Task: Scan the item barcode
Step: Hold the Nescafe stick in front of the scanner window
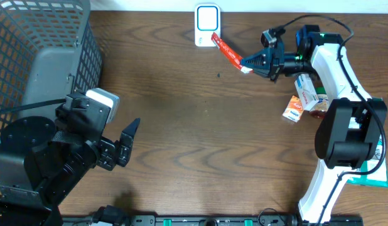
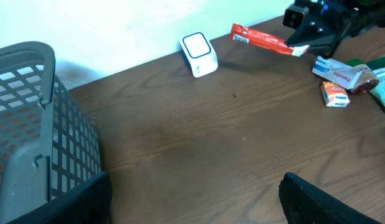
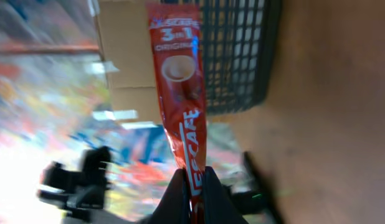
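**Inspector:** Status?

**Assessor:** Right end effector [image 3: 194,193] is clamped shut on one end of the sachet [image 1: 227,50], which is held off the desk with its free end just beside the scanner [image 1: 207,24]. Left end effector [image 2: 192,208] is wide open, empty and well away from the scanner.

**Inspector:** Hazards?

**Assessor:** The end grip is thin. The sachet may droop or twist, turning its barcode from the scanner, or slip out. Its free end could nudge the scanner.

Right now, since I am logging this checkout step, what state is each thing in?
red coffee sachet, off the table, gripped at one end, its free end by the scanner
right gripper, shut on the red coffee sachet
left gripper, open, holding nothing
scanner, standing at the table's far edge
basket, upright on the left
small boxes, lying on the table beside the right arm
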Motion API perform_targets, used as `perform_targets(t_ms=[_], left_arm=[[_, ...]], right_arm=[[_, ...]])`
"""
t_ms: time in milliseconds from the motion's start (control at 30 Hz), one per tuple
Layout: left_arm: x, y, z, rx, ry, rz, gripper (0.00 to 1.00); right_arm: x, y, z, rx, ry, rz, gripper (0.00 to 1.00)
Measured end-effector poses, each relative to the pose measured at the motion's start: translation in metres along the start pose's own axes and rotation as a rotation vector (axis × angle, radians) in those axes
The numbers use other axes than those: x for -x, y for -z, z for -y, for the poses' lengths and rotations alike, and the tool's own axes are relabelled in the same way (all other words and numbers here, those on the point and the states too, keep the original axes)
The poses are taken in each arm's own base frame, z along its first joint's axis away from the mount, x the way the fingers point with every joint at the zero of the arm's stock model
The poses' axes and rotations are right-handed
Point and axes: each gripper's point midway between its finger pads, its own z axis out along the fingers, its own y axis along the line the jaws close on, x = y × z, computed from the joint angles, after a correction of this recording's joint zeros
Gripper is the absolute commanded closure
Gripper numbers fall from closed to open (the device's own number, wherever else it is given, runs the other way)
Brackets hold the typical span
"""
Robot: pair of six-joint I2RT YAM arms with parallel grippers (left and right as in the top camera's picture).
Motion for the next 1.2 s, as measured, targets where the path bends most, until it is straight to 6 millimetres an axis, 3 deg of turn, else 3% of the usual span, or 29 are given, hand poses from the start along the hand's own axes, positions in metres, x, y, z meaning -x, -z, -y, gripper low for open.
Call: perform_targets(t_ms=[167, 267, 400, 533, 967, 1067, 1200], left_arm=[[0.000, 0.000, 0.000, 0.000, 0.000, 0.000, 0.14], [0.000, 0.000, 0.000, 0.000, 0.000, 0.000, 0.14], [0.000, 0.000, 0.000, 0.000, 0.000, 0.000, 0.14], [0.000, 0.000, 0.000, 0.000, 0.000, 0.000, 0.14], [0.000, 0.000, 0.000, 0.000, 0.000, 0.000, 0.14], [0.000, 0.000, 0.000, 0.000, 0.000, 0.000, 0.14], [0.000, 0.000, 0.000, 0.000, 0.000, 0.000, 0.14]], right_arm=[[0.016, -0.010, 0.054, -0.370, 0.155, -0.021, 0.99], [0.033, -0.029, 0.075, -0.617, 0.295, -0.024, 0.99], [0.078, -0.046, 0.063, -0.852, 0.548, 0.069, 0.99], [0.113, -0.042, 0.047, -0.974, 0.789, 0.138, 0.99], [0.143, -0.056, 0.028, -1.116, 1.497, -0.074, 0.99], [0.161, -0.055, 0.035, -1.131, 1.588, -0.063, 0.99], [0.177, -0.046, 0.070, -1.146, 1.588, -0.084, 0.99]])
